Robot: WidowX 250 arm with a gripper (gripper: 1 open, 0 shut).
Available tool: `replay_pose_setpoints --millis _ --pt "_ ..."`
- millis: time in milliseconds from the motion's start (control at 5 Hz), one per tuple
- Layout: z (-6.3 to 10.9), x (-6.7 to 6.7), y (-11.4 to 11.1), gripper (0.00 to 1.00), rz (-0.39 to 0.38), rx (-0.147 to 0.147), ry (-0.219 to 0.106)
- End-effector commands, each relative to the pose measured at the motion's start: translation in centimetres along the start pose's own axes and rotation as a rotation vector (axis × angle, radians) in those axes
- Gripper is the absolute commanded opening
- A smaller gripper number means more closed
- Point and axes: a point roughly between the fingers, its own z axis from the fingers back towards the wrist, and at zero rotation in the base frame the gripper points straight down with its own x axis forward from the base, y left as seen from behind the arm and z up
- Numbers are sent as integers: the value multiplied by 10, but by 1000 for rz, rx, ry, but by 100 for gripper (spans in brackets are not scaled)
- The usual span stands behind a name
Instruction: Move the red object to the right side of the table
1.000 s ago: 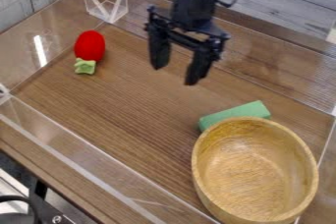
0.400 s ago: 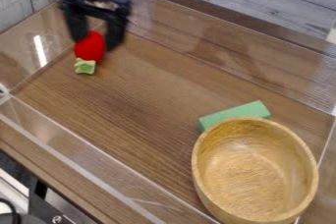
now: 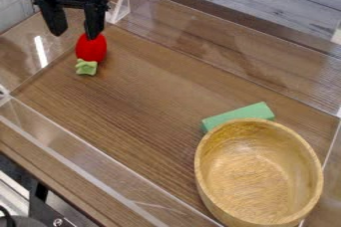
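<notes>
Camera view: one pair of black jaws (image 3: 67, 20) hung apart at the strawberry. One red strawberry (image 3: 91, 48) with a pale green leafy end lay far from the bowl, toward the opposite corner of the brown surface (image 3: 147, 107). One round wooden bowl (image 3: 258, 173) stood there, and one green sponge (image 3: 237, 116) lay just beside it. No brand, label or writing could be read on any of them.

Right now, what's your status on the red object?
Gripper open, beside the red object. Red object on the table, not gripped. Nothing visible blocking it.
</notes>
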Motion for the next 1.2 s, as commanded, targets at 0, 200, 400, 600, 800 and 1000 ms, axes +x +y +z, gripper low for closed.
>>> replay_pose_setpoints --millis 0,200,400,600,800,1000 --pt "15 13 9 100 48 14 -54" --pt "4 14 3 100 143 12 -48" --pt "-6 16 -3 100 229 11 -46" --pt "-22 28 4 100 274 13 -53" --pt "-29 44 13 100 309 7 -76" --pt "-27 53 15 100 264 6 -83"
